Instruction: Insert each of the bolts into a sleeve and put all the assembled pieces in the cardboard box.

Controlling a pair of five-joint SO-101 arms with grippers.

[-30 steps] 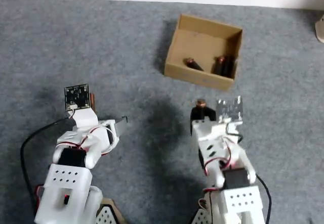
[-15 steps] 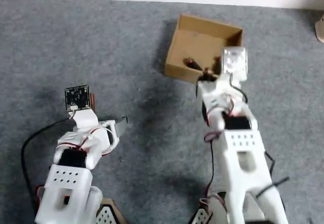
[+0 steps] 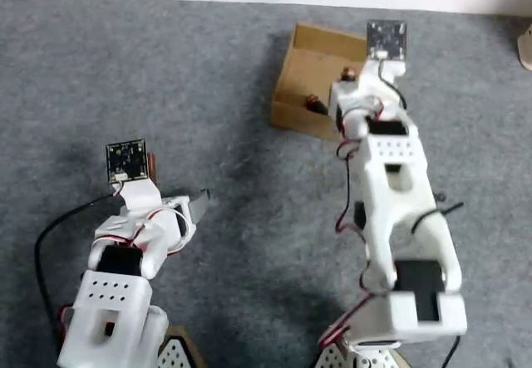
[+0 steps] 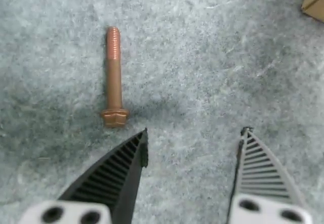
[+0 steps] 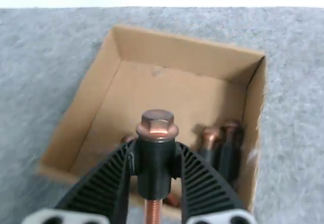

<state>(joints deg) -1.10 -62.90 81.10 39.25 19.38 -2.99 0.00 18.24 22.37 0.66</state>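
1. Fingers (image 5: 109,183) of the right gripper (image 5: 157,155) press in from both sides on a black sleeve (image 5: 156,171), pinching it upright. A copper bolt (image 5: 157,124) runs through the sleeve, its hexagonal head seated on the top end and its thread showing below.
2. Seen from the high view, the right arm (image 3: 395,185) reaches far forward across the grey felt surface (image 3: 183,77). It holds the sleeved bolt above the inside of the cardboard box (image 3: 293,115), close to the box's near wall.
3. Two assembled pieces (image 5: 220,143) lie side by side in the open box, against one side wall, with their copper heads pointing toward the middle.
4. A third piece (image 5: 129,139) lies on the box floor, mostly hidden behind the right gripper in the right wrist view, but its dark sleeve can be made out in the high view.
5. The left gripper (image 4: 196,133) is spread wide with nothing between its fingers, low over the felt and well apart from the box.
6. A loose bolt (image 4: 114,77) lies flat on the felt with no sleeve on it. Its head sits just beside the tip of the dark finger (image 4: 121,173) without touching it, outside the gap between the fingers, and its thread points away from the gripper.
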